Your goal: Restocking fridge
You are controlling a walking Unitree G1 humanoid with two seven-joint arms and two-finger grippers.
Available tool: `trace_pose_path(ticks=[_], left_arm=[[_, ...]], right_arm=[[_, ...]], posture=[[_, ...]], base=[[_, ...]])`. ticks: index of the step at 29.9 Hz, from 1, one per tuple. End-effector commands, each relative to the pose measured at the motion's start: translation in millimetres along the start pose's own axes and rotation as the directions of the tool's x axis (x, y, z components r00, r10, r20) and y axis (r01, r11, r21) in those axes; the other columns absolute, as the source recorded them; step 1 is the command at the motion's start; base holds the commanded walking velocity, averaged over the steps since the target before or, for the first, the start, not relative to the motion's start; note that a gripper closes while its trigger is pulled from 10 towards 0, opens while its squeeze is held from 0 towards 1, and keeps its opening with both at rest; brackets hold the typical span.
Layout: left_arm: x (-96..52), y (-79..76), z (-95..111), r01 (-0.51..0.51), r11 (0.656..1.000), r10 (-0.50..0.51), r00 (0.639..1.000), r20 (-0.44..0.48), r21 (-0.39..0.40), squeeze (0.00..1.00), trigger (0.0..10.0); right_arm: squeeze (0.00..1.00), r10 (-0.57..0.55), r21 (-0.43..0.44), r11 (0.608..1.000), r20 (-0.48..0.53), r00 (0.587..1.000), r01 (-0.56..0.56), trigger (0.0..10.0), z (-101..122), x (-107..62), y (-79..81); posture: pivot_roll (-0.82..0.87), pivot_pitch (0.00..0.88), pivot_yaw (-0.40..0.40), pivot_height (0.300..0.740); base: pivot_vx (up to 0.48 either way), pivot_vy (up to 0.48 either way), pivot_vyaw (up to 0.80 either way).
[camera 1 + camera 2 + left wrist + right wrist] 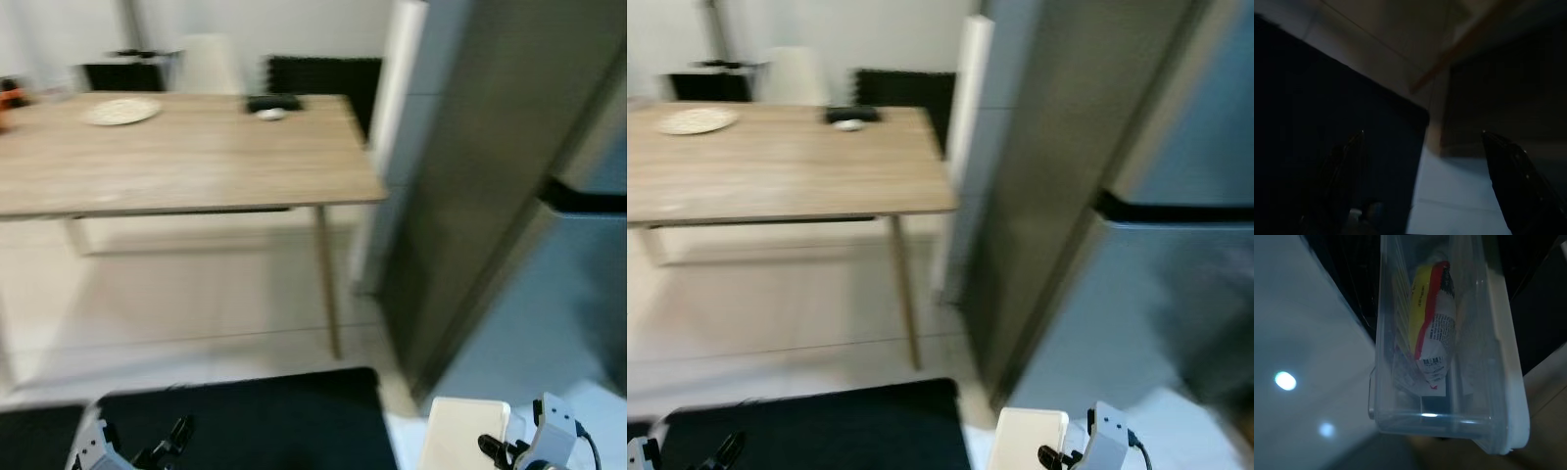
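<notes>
The clear plastic container with its white lid filled the right wrist view, and a yellow-and-red packet lay inside it along its length. In the head views the same container showed as a pale rectangle at about five o'clock, low in the frame, touching the right gripper, which gripped it by one end; the fingers themselves were visible at the box's lower right corner.

The fridge stood at about two o'clock, a tall grey body with its doors closed and a dark handle recess across its front. A white panel ran up beside its far corner.

The left gripper hung at seven o'clock over a black mat; in the dim left wrist view its fingers stood wide apart with nothing between them.

At eleven o'clock stood a wooden table carrying a pale plate and a small dark object near its far edge. A white chair and dark panels sat behind it. The scene was slightly blurred.
</notes>
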State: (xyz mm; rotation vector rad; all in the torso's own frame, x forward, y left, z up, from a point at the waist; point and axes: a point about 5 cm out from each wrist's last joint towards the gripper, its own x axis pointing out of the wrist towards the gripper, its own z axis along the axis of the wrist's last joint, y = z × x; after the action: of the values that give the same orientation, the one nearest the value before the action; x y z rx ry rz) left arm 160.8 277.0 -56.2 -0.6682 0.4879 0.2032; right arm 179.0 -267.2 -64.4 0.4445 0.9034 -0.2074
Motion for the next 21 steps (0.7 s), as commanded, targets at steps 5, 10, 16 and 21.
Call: trace_pose_path(ticks=[5, 10, 16, 21], left_arm=[[-3.7, 2.0, -16.9, -0.074, 0.995, 0.079, 0.995, -0.064, 0.073, 0.00, 10.0], [-5.8, 4.5, -21.6, -0.121, 0.986, 0.130, 0.988, -0.079, 0.114, 0.00, 10.0], [-8.0, 6.9, -25.5, -0.141, 0.985, 0.150, 0.984, -0.097, 0.099, 0.00, 10.0], [-11.7, 8.0, -38.2, -0.185, 0.976, 0.201, 0.969, -0.145, 0.119, 0.00, 10.0]], right_arm=[[0.00, -0.018, 0.006, 1.000, 0.007, 1.000, 0.018, 10.0, -1.5, 0.4, -0.1], [0.00, -0.038, 0.013, 0.999, 0.002, 0.999, 0.038, 10.0, -5.6, -0.6, -3.2], [0.00, -0.052, 0.018, 0.998, -0.003, 0.999, 0.052, 10.0, -8.8, -1.1, -4.6], [0.00, -0.062, 0.018, 0.998, -0.017, 0.998, 0.062, 10.0, -15.7, -1.2, -4.4]], posture=[[-0.06, 0.000, -0.066, 0.740], [-0.06, 0.000, -0.064, 0.740], [-0.06, 0.000, -0.058, 0.740], [-0.06, 0.000, -0.059, 0.740]], base=[[0.000, 0.000, -0.77], [0.000, 0.000, -0.77], [0.000, 0.000, -0.77], [0.000, 0.000, -0.77]])
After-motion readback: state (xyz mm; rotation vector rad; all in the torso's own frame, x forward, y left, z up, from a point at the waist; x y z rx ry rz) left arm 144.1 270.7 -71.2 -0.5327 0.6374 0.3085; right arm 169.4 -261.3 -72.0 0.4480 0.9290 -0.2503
